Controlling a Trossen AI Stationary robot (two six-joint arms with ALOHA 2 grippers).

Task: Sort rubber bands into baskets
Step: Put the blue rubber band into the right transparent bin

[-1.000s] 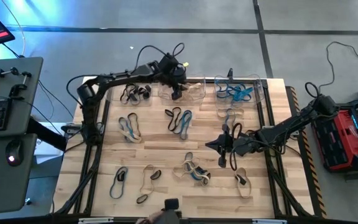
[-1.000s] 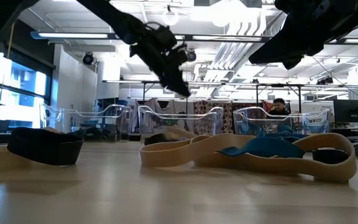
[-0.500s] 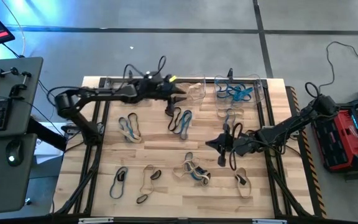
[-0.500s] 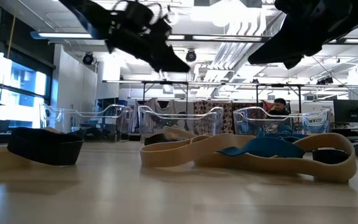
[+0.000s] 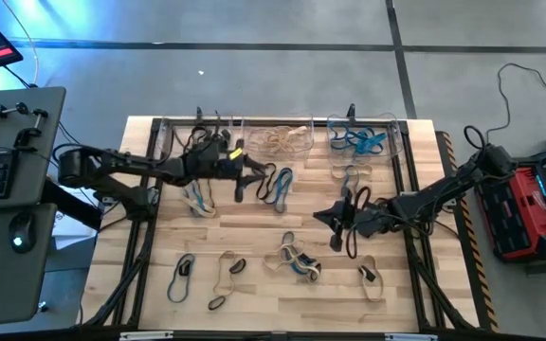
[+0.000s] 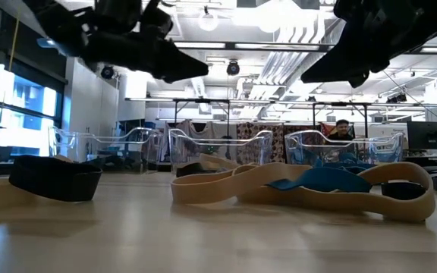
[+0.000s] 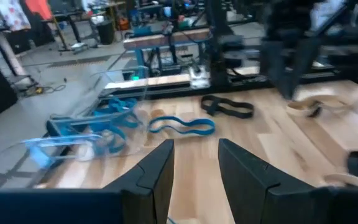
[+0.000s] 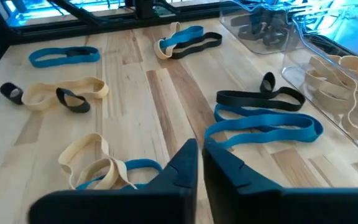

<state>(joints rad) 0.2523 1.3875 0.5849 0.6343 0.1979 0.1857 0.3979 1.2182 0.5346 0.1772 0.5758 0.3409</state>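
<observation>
Three clear baskets stand along the table's far edge: the left one (image 5: 173, 139) holds black rubber bands, the middle one (image 5: 289, 138) tan, the right one (image 5: 366, 138) blue. Loose rubber bands lie flat on the wood, among them a black and blue pair (image 5: 275, 183) and a tan and blue tangle (image 5: 295, 261). My left gripper (image 5: 254, 172) (image 7: 194, 163) hangs open above the table just left of that pair, pointing nearly level toward the table's right, with nothing between its fingers. My right gripper (image 5: 318, 218) (image 8: 201, 152) hovers shut over the table's middle right, nothing in it.
More bands lie near the front edge (image 5: 183, 270) and at the left (image 5: 197, 196). In the low view a black band (image 6: 55, 178) and a tan and blue one (image 6: 302, 193) lie close to the camera. Dark frame rails (image 5: 410, 189) run along the table's sides.
My left gripper has drawn back from above the middle basket toward the table's left and near side, rising a little and tipping from a downward slant to nearly level. My right arm has kept still.
</observation>
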